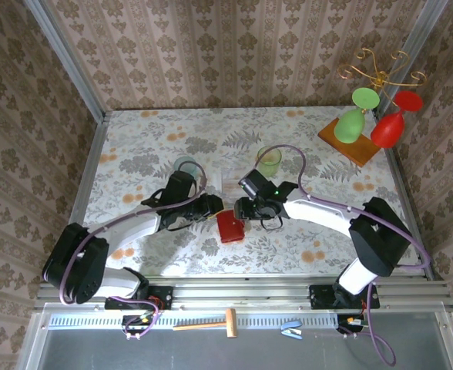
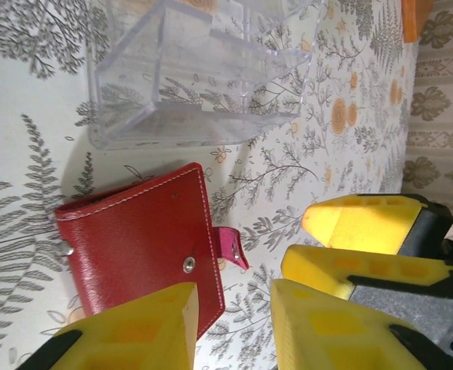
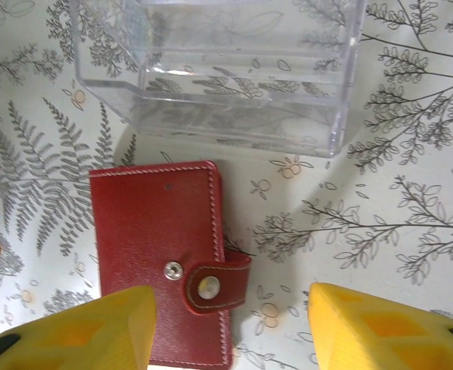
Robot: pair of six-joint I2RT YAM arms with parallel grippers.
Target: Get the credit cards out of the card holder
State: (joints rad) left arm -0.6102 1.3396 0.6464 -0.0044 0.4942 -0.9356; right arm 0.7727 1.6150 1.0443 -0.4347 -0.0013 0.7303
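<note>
Yellow fingers [image 3: 80,331] of the right gripper [image 3: 234,316] sit in the bottom corners of its wrist view. Its jaws are spread wide, holding nothing, above the card holder [image 3: 157,247]. That red wallet lies shut and flat on the flowered bench [image 1: 134,146], stitched cover up. Its strap is folded round the right edge, so the strap's snap rests beside a metal stud on the cover; it is unfastened. Just beyond the holder, not quite touching it, stands a clear plastic box [image 3: 219,69]. The left gripper [image 2: 234,324] hangs by the holder's far left corner, jaws parted by a narrower gap and also holding nothing. From above, the holder lies between the two grippers, slightly nearer the arm bases, with the box on its far side. A green cup [image 1: 270,160] and a pale bluish cup [image 1: 186,164] stand farther back.
</note>
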